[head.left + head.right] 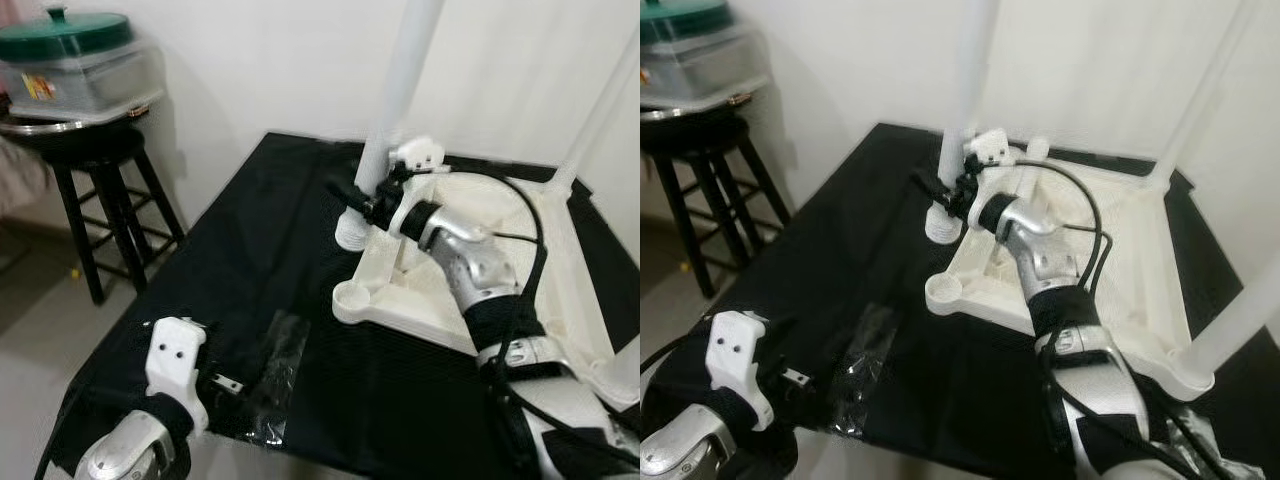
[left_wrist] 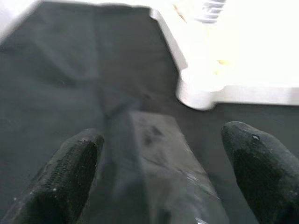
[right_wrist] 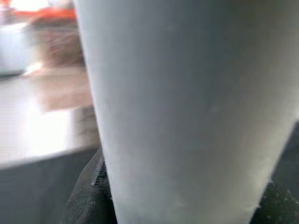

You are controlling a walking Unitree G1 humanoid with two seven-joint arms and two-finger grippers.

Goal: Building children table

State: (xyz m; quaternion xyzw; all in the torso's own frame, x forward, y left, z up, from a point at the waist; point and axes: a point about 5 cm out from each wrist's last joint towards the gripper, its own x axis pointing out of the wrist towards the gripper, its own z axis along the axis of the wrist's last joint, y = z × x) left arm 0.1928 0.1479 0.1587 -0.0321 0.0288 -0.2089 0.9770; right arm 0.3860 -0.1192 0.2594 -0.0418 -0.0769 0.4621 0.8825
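Table [image 1: 560, 260]: white plastic, upside down on the black cloth [image 1: 250, 250], right of centre. Leg [image 1: 395, 95]: white, held upright in the air by its left edge. Right end effector [image 1: 360, 195]: fingers closed around that leg's lower end. Left end effector [image 2: 159, 172]: near left, wide open, holding nothing, above a clear bag [image 1: 275, 375]. Stool [image 1: 100, 190]: far left, bearing a container [image 1: 80, 62] (label unreadable).

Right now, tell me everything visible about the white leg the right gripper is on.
The white leg is a smooth, plastic-looking tube, widening upward and running out of the top of the frame. It is held nearly upright in the air by the left edge of the upturned white tabletop, its ribbed lower end hanging free. The right gripper closes around it just above that end. The black cloth lies beneath.
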